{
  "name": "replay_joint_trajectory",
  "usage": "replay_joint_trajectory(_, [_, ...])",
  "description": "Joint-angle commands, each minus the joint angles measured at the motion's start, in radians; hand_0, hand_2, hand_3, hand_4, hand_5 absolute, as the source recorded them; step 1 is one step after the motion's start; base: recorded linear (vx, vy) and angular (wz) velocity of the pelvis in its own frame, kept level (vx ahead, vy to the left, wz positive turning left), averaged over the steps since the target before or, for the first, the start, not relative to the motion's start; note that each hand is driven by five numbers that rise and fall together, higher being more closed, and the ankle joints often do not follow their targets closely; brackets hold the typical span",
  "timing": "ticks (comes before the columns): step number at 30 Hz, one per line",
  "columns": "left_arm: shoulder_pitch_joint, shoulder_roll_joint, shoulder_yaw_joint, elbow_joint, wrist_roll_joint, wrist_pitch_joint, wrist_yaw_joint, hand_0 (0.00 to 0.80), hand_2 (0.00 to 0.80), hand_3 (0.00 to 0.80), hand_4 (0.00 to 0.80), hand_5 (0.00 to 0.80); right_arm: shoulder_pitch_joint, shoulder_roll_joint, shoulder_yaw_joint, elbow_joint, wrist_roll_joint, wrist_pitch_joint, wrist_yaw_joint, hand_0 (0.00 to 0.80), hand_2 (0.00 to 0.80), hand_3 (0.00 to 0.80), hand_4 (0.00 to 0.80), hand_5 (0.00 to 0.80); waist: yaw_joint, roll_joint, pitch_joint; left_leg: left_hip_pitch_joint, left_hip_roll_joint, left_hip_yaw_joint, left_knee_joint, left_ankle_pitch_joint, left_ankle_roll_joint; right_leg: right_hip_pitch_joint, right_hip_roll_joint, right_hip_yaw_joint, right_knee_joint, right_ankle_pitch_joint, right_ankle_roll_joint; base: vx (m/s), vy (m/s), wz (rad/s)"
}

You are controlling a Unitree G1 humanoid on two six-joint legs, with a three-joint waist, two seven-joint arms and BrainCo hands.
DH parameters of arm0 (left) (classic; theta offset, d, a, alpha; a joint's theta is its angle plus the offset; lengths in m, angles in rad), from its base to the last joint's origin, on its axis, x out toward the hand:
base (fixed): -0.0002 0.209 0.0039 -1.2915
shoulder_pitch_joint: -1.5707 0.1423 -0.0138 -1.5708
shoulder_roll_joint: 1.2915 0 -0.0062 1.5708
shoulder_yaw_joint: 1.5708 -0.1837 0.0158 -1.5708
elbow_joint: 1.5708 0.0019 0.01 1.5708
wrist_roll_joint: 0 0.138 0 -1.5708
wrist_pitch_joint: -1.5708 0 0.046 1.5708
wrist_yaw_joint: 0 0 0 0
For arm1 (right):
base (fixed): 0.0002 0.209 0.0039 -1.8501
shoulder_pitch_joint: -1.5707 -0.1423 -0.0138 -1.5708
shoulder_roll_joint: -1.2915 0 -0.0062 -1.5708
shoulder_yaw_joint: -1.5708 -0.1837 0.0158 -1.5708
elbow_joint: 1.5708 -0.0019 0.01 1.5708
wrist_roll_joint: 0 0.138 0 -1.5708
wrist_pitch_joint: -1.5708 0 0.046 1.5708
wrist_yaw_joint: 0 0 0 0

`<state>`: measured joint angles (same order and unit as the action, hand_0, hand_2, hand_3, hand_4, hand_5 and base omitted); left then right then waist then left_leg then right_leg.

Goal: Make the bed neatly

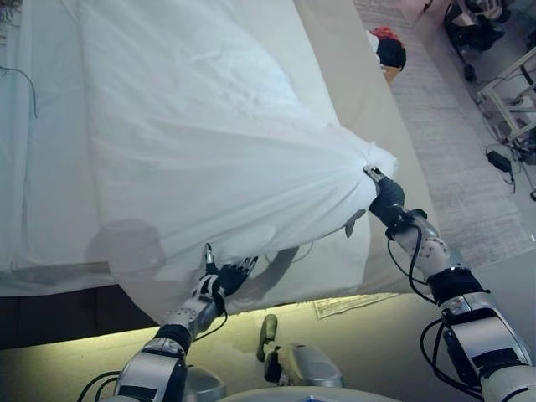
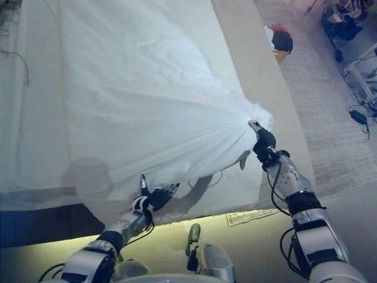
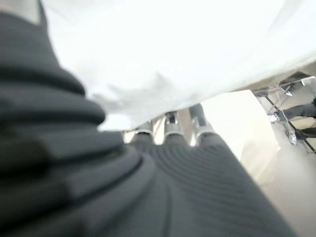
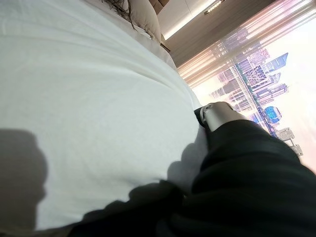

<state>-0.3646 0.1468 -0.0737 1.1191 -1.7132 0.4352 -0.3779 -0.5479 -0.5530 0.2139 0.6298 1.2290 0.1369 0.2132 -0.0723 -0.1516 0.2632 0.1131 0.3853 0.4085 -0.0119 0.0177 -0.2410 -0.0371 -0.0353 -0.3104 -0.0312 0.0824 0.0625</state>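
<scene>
A white sheet (image 1: 209,142) lies over the bed (image 1: 335,67) and is lifted at its near edge. My right hand (image 1: 387,201) is shut on a bunched corner of the sheet (image 2: 259,118) at the right and holds it up, so folds fan out from the grip. The right wrist view shows the taut cloth (image 4: 89,113) running away from that hand (image 4: 247,173). My left hand (image 1: 222,278) is at the sheet's near lower edge (image 1: 251,251), low by the bed's side. In the left wrist view this hand (image 3: 168,163) reaches under the cloth (image 3: 173,54).
A basket (image 1: 387,52) with red and dark things stands on the carpet right of the bed. Metal frames and a cart (image 1: 511,92) are at the far right. A paper (image 1: 352,303) lies on the floor by the bed's near side. A pillow (image 4: 143,15) is at the bed's far end.
</scene>
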Motion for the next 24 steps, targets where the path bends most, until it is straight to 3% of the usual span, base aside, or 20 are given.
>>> replay_joint_trajectory(1, [-0.052, 0.014, 0.036, 0.046, -0.037, -0.014, -0.023, 0.0, 0.0, 0.0, 0.0, 0.0, -0.039, -0.031, -0.114, -0.044, 0.047, -0.067, 0.028, 0.8, 0.8, 0.8, 0.8, 0.8, -0.017, -0.037, -0.073, -0.083, 0.083, -0.026, -0.055, 0.126, -0.021, 0.001, -0.076, 0.005, 0.079, -0.062, 0.093, 0.025, 0.036, 0.04])
replay_joint_trajectory(4, [-0.038, 0.018, 0.049, 0.067, -0.021, -0.018, -0.029, 0.0, 0.0, 0.0, 0.0, 0.0, -0.038, -0.031, -0.116, -0.03, 0.039, -0.061, 0.032, 0.8, 0.8, 0.8, 0.8, 0.8, -0.01, -0.029, -0.082, -0.075, 0.078, -0.027, -0.057, 0.124, -0.021, 0.015, -0.083, -0.003, 0.075, -0.064, 0.093, 0.028, 0.051, 0.03])
replay_joint_trajectory(5, [-0.034, 0.02, 0.052, 0.072, -0.017, -0.018, -0.039, 0.505, 0.505, 0.505, 0.505, 0.505, -0.04, -0.032, -0.116, -0.026, 0.037, -0.06, 0.032, 0.8, 0.8, 0.8, 0.8, 0.8, -0.008, -0.026, -0.083, -0.074, 0.076, -0.027, -0.058, 0.124, -0.02, 0.018, -0.085, -0.004, 0.074, -0.065, 0.093, 0.035, 0.08, 0.03])
replay_joint_trajectory(6, [-0.028, 0.021, 0.057, 0.076, -0.006, -0.021, -0.048, 0.728, 0.728, 0.728, 0.728, 0.728, -0.038, -0.032, -0.117, -0.026, 0.036, -0.057, 0.027, 0.8, 0.8, 0.8, 0.8, 0.8, -0.005, -0.023, -0.087, -0.071, 0.073, -0.029, -0.058, 0.123, -0.019, 0.022, -0.088, -0.006, 0.074, -0.067, 0.093, 0.032, 0.064, 0.02])
replay_joint_trajectory(7, [-0.024, 0.021, 0.061, 0.08, 0.0, -0.023, -0.054, 0.8, 0.8, 0.8, 0.8, 0.8, -0.038, -0.032, -0.118, -0.023, 0.035, -0.054, 0.026, 0.8, 0.8, 0.8, 0.8, 0.8, -0.003, -0.021, -0.089, -0.068, 0.071, -0.03, -0.059, 0.122, -0.019, 0.026, -0.09, -0.008, 0.074, -0.067, 0.093, 0.041, 0.061, 0.04])
replay_joint_trajectory(24, [0.045, 0.035, 0.126, 0.086, 0.031, -0.044, -0.066, 0.8, 0.8, 0.8, 0.8, 0.8, 0.002, -0.024, -0.156, 0.056, -0.051, -0.003, 0.036, 0.8, 0.8, 0.8, 0.8, 0.8, 0.035, 0.041, -0.146, -0.02, 0.027, -0.049, -0.073, 0.108, -0.014, 0.103, -0.136, -0.055, 0.056, -0.081, 0.099, 0.034, 0.082, 0.07])
